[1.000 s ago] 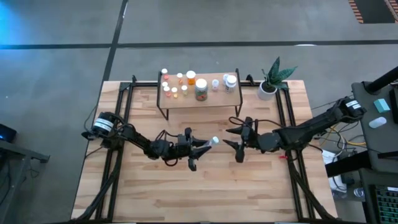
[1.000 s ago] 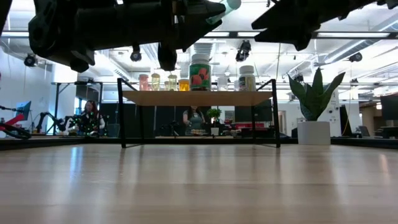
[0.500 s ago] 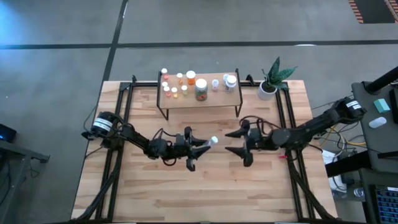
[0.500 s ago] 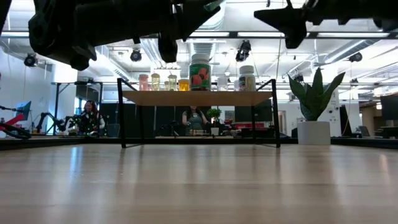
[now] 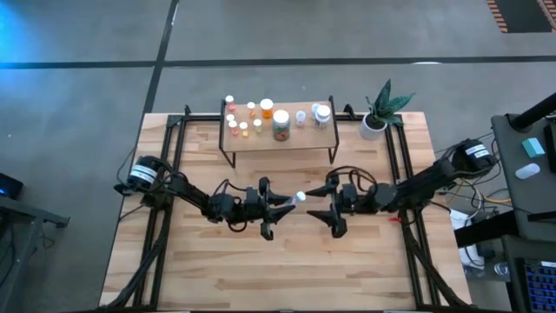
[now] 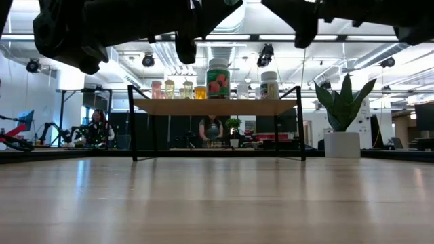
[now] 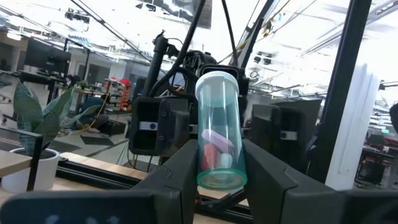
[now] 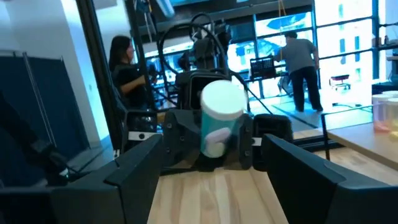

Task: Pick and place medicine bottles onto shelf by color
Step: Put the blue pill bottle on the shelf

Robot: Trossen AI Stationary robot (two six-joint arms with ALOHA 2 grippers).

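While our shelf [image 5: 278, 135] at the table's far edge holds most bottles, our left gripper [image 5: 285, 205] pinches a clear vial [image 7: 219, 134] above mid-table, facing our right gripper [image 5: 323, 200], jaws spread. A mistimed handover could drop it.

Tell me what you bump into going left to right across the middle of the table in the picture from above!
Left arm's black base → left pincer, shut on a clear bottle with a white cap → right pincer, open and facing the bottle → right arm reaching in from the right.
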